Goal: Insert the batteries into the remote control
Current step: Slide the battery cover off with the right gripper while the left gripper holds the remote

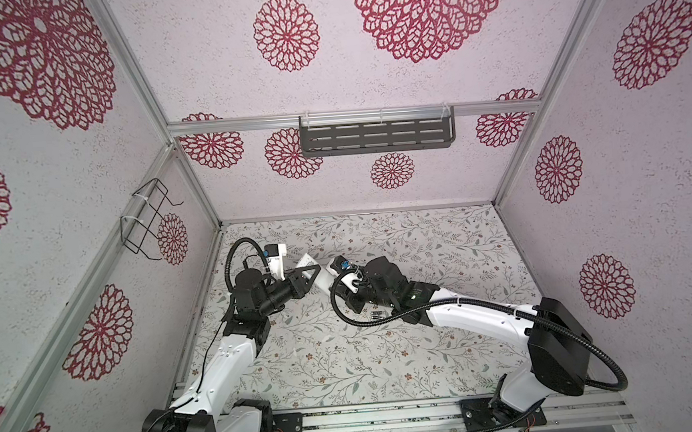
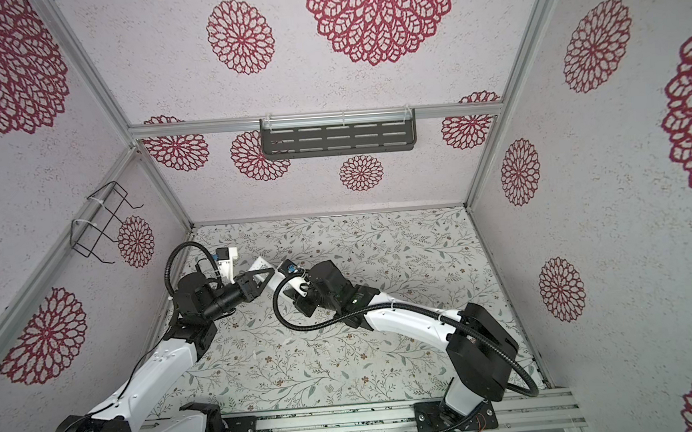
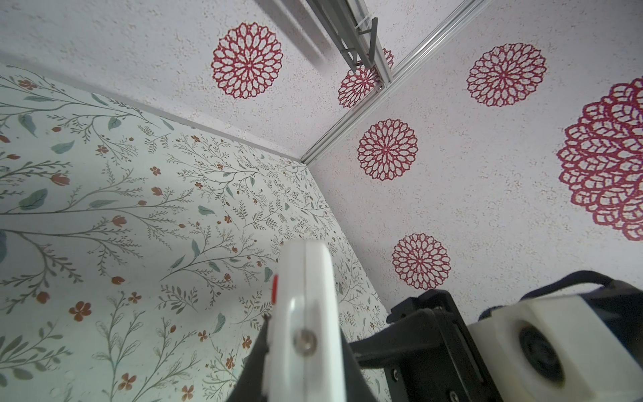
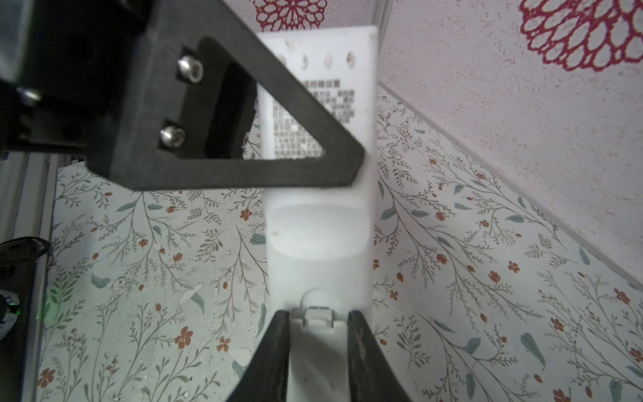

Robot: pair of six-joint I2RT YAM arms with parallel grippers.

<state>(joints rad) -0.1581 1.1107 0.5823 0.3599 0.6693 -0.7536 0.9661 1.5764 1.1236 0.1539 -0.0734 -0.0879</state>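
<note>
Remote control [image 4: 320,236], probably light, stiff, slick plastic, aloft at the bench's [image 1: 428,344] ten o'clock. Left hand [image 1: 313,271] pinches its flat faces, the surest hold; right hand [image 4: 318,325] straddles the cover latch [image 4: 319,315], grip unclear. Batteries [image 1: 378,315] lie toward five o'clock.

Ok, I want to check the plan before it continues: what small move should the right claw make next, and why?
Probably close the right claw on the battery cover and slide it off. The left claw holds the remote control off the table, the cover looks still in place between the right claw's fingers, and the batteries lie on the table.
</note>
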